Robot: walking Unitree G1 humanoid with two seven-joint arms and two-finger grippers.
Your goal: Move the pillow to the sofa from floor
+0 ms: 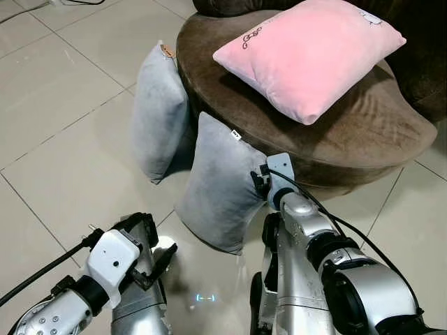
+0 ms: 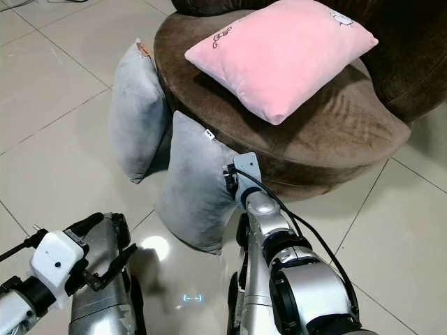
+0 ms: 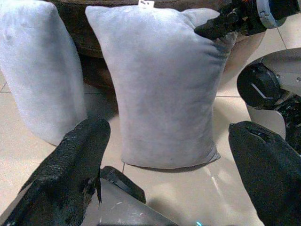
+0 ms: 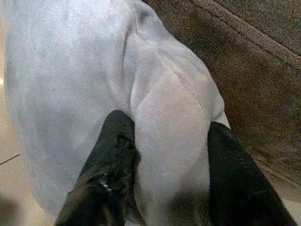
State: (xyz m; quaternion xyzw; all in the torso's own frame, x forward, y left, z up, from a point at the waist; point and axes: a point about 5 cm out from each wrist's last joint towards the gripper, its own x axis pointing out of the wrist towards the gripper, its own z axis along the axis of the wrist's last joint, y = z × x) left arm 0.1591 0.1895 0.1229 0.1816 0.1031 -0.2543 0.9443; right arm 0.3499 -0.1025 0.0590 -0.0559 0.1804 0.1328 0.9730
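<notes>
Left eye view: two grey pillows stand on end on the tiled floor [image 1: 63, 139], leaning against the rounded front of a brown sofa [image 1: 363, 132]; the nearer grey pillow [image 1: 220, 188] is just before the robot, the farther grey pillow [image 1: 159, 112] sits beside it, to the left. A pink pillow [image 1: 311, 52] lies on the sofa seat. The right gripper [image 1: 260, 183] is at the nearer pillow's upper right corner, against the sofa edge, while the left gripper [image 1: 157, 244] hangs low over the floor, apart from both pillows. Right eye view: the same layout, with the right arm reaching forward to that corner and a white tag showing on the pillow's top edge. Left wrist view: the left gripper's two black fingers [image 3: 70, 165] stand wide apart with nothing between them, aimed at the nearer grey pillow, which stands upright on the tile; the right gripper's dark tip touches its top corner. Right wrist view: the right gripper's fingers [image 4: 113, 160] are closed around a bunched fold of the grey pillow's fabric, pinching it, with the brown sofa just behind.
</notes>
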